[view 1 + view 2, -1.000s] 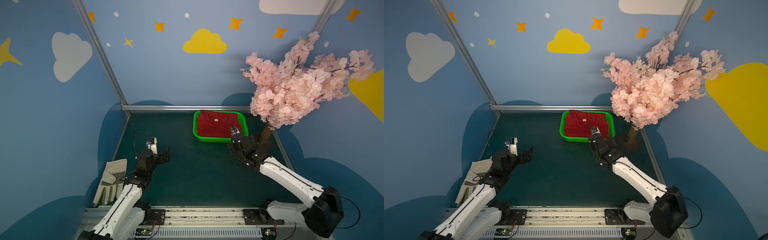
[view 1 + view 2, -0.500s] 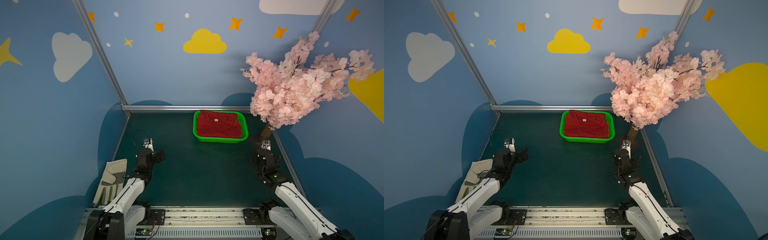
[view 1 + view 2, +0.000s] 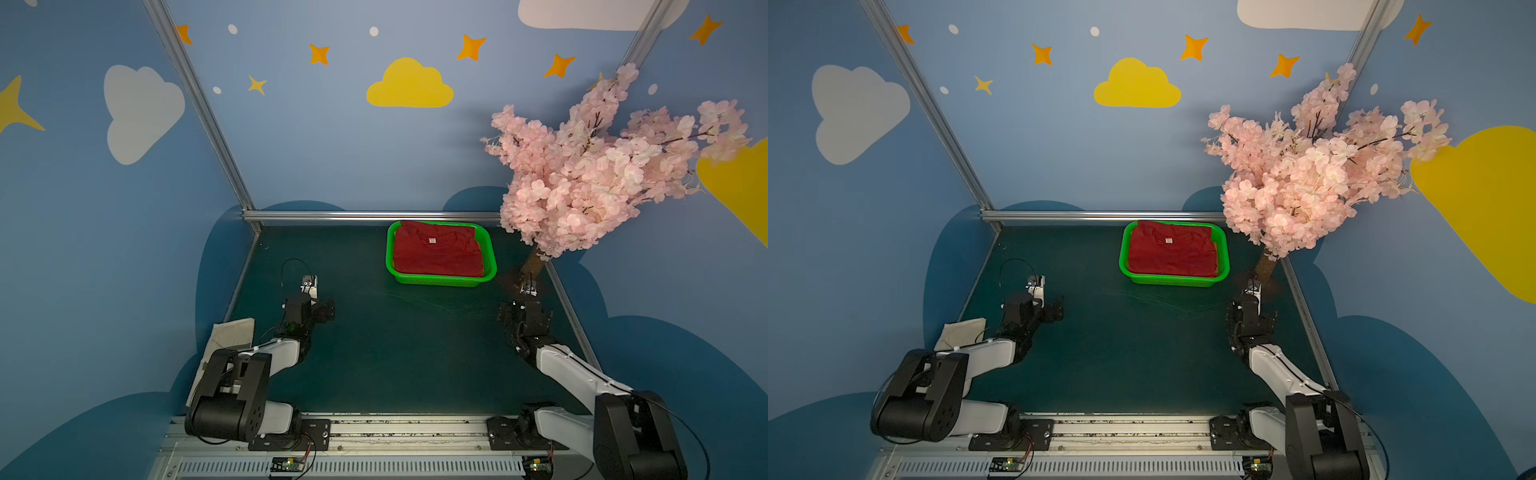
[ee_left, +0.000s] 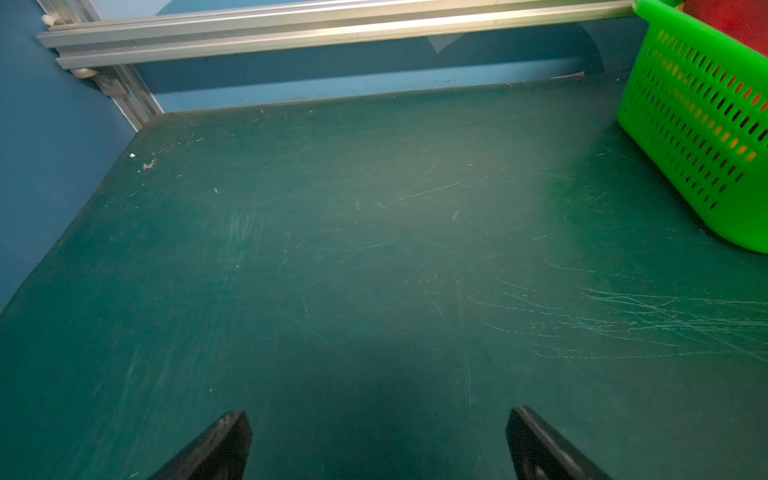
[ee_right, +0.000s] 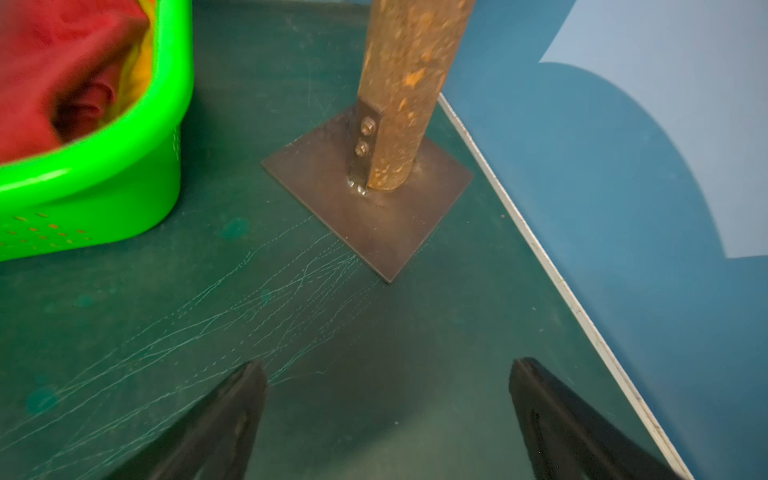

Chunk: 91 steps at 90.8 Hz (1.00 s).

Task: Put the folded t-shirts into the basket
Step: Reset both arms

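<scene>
Top views, basket: a bright green perforated plastic basket (image 3: 440,282) (image 3: 1173,281) stands at the far side of the dark green table (image 3: 395,353). A folded dark red t-shirt (image 3: 436,253) with a small neck label fills it to the rim.
Top views, surroundings: a pink-blossom artificial tree (image 3: 582,174) overhangs the basket's right end, with its trunk (image 3: 532,264) just beside it. A whitish work glove (image 3: 230,334) lies at the table's left edge, partly hidden behind the left arm.
Top views, hands: the left hand (image 3: 318,311) and right hand (image 3: 524,318) sit low, well apart from the basket.
Left wrist view: the left hand (image 4: 378,449) has its fingers (image 4: 224,444) spread wide with nothing between them. The basket wall (image 4: 698,124) is cut off at the frame edge, and orange and yellow cloth shows through its holes.
Right wrist view: the right hand (image 5: 386,399) is spread wide and empty. The trunk rises from a square metal base plate (image 5: 374,216) ahead. The blurred basket corner shows the red shirt above a yellow fold (image 5: 141,79).
Hidden: the number of shirts under the red one cannot be told.
Change: a second earlier the right hand was at the basket's near rim. It has since drawn back beside the trunk, and the left arm has folded back.
</scene>
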Each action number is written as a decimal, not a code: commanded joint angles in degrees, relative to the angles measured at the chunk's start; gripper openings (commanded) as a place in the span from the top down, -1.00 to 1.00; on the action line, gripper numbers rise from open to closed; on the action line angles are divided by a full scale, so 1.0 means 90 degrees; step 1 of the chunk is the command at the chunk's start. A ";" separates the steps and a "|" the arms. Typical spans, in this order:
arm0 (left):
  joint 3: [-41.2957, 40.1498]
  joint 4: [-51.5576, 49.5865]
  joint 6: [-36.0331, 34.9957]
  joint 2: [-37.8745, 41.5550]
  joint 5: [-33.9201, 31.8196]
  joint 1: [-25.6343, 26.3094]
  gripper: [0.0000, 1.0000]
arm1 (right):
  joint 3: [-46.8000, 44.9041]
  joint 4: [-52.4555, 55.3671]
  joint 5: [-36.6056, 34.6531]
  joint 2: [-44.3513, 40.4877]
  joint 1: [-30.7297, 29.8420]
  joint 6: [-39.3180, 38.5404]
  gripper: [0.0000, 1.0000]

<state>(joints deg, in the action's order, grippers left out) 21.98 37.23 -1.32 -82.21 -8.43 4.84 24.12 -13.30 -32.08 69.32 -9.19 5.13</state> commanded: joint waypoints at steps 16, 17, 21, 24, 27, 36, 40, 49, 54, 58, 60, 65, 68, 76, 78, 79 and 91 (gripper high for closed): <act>-0.0134 0.1822 -0.0286 -0.0823 0.0545 -0.0089 -1.00 | 0.0143 -0.1466 0.0712 0.0498 0.0402 -0.0364 -0.90; -0.0141 0.1841 -0.0285 -0.0829 0.0545 -0.0089 -1.00 | 0.0148 -0.1459 0.0780 0.0504 0.0428 -0.0350 -0.90; -0.0151 0.1882 -0.0304 -0.0844 0.0546 -0.0089 -1.00 | 0.0110 -0.1657 0.1188 0.0565 0.0556 -0.0280 -0.89; -0.0148 0.1885 -0.0303 -0.0845 0.0541 -0.0075 -1.00 | -0.0074 -0.2135 0.1376 0.0677 0.0646 -0.0238 -0.89; -0.0153 0.1881 -0.0306 -0.0852 0.0544 -0.0074 -1.00 | -0.0287 -0.2546 0.1446 0.0895 0.0712 -0.0161 -0.89; -0.0162 0.1899 -0.0322 -0.0848 0.0546 -0.0073 -1.00 | -0.0439 -0.3733 0.1612 0.1592 0.0793 0.0177 -0.90; -0.0167 0.1909 -0.0338 -0.0846 0.0550 -0.0069 -1.00 | -0.0320 -0.3853 0.1722 0.1814 0.0782 0.0017 -0.90; -0.0157 0.1910 -0.0363 -0.0854 0.0547 -0.0059 -1.00 | -0.0055 -0.3311 0.1762 0.1751 0.0723 -0.0109 -0.93; -0.0136 0.1884 -0.0384 -0.0855 0.0569 -0.0054 -1.00 | 0.0200 -0.2412 0.1769 0.1590 0.0714 -0.0134 -0.93; -0.0142 0.1859 -0.0390 -0.0850 0.0574 -0.0049 -1.00 | 0.0169 -0.2365 0.1754 0.1577 0.0711 -0.0166 -0.93; -0.0138 0.1852 -0.0390 -0.0852 0.0575 -0.0042 -1.00 | 0.0146 -0.2469 0.1742 0.1586 0.0709 -0.0156 -0.95; -0.0144 0.1862 -0.0390 -0.0855 0.0575 -0.0051 -1.00 | 0.0152 -0.2442 0.1737 0.1567 0.0699 -0.0147 -0.96; -0.0139 0.1864 -0.0388 -0.0855 0.0575 -0.0051 -1.00 | 0.0162 -0.2446 0.1738 0.1573 0.0693 -0.0154 -0.96; -0.0136 0.1859 -0.0383 -0.0856 0.0575 -0.0047 -1.00 | 0.0162 -0.2436 0.1735 0.1574 0.0697 -0.0152 -0.96; -0.0137 0.1864 -0.0389 -0.0856 0.0575 -0.0054 -1.00 | 0.0164 -0.2430 0.1737 0.1575 0.0693 -0.0155 -0.96; -0.0132 0.1862 -0.0389 -0.0860 0.0575 -0.0062 -1.00 | 0.0163 -0.2434 0.1737 0.1570 0.0691 -0.0152 -0.96; -0.0133 0.1859 -0.0396 -0.0855 0.0575 -0.0052 -1.00 | 0.0165 -0.2428 0.1738 0.1566 0.0696 -0.0150 -0.96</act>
<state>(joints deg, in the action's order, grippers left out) 20.84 52.90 -4.34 -89.65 -3.99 4.29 24.64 -35.83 -16.82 84.33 -2.74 3.99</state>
